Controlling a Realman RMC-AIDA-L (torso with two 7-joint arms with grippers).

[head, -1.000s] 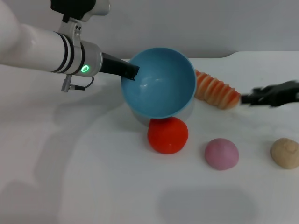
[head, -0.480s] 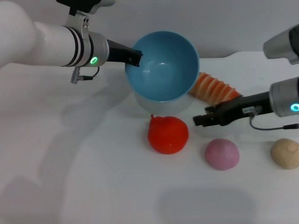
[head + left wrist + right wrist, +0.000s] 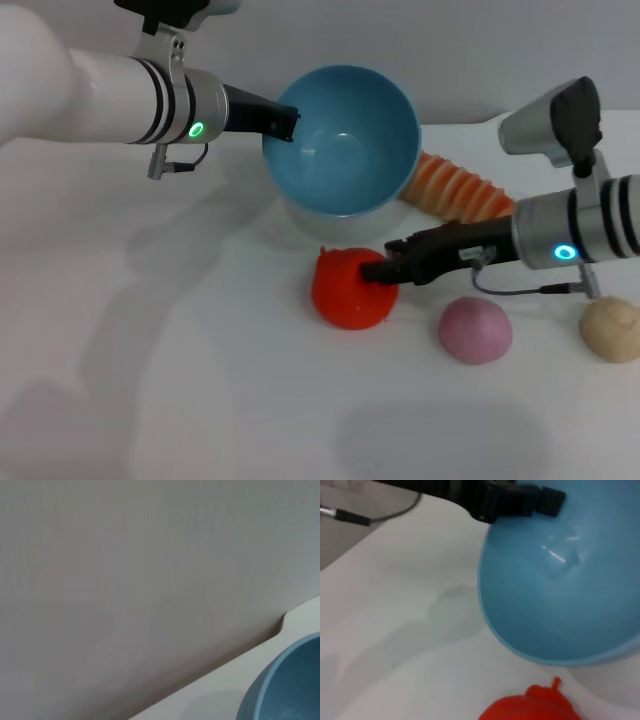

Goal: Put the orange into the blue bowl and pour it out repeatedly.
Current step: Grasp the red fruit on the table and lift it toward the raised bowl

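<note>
My left gripper is shut on the rim of the blue bowl and holds it tilted above the table, its empty inside facing me. The orange lies on the white table just below the bowl. My right gripper reaches in from the right, open, with its tips at the orange's upper right side. The right wrist view shows the bowl, the left gripper on its rim, and the top of the orange. The left wrist view shows only an edge of the bowl.
A striped orange-and-cream bread loaf lies behind my right arm. A pink ball sits right of the orange, and a tan lump lies at the far right. The table's back edge runs behind the bowl.
My right arm has come in from the right until its tips reach the orange, which has shifted slightly left. The left gripper raised the bowl a little and holds it tilted.
</note>
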